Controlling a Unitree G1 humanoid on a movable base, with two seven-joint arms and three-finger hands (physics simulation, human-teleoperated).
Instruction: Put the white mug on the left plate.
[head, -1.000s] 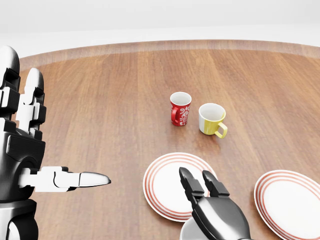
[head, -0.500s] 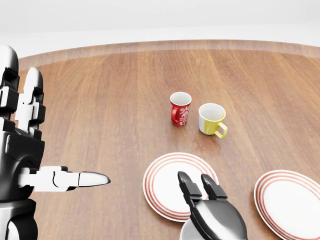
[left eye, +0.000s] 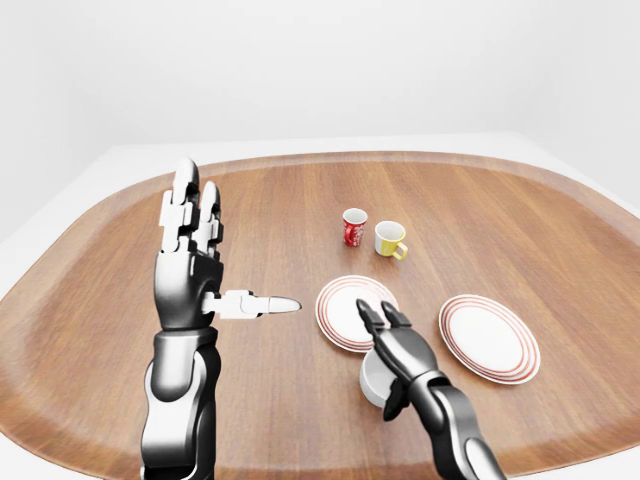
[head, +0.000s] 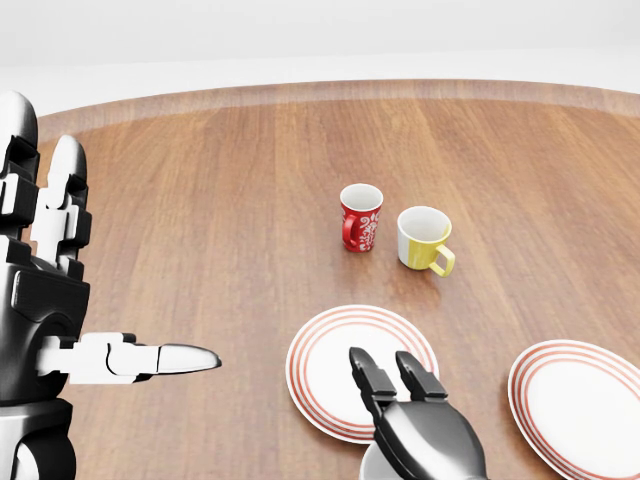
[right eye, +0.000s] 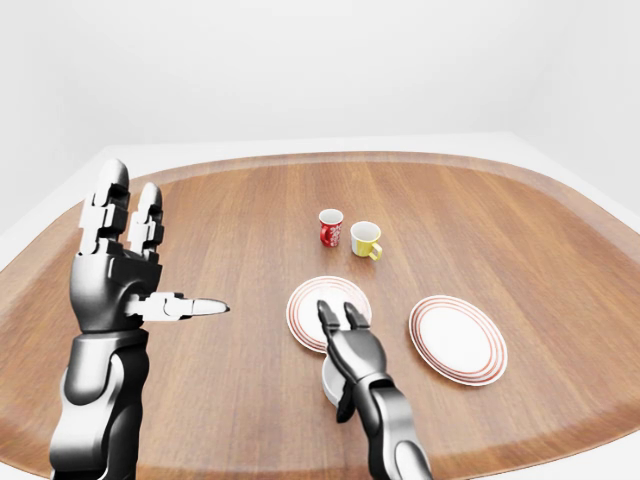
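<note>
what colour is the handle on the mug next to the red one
Yellow. The mug is white-bodied with a yellow handle and stands right of the red mug, clearest in the head view.

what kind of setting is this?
Likely a bare simulated tabletop test scene: a rounded wooden table against blank white surroundings, set only with two red-rimmed plates and three mugs.

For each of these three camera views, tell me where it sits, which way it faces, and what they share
Head view: on the head, angled down at the table; left hand at left, right hand at bottom.
Left-eye view: on the head, wider, looking across the whole table; both forearms show.
Right-eye view: its twin, shifted slightly.
Shared: red mug, yellow mug, left plate, right plate; the eye views show the white mug.
</note>
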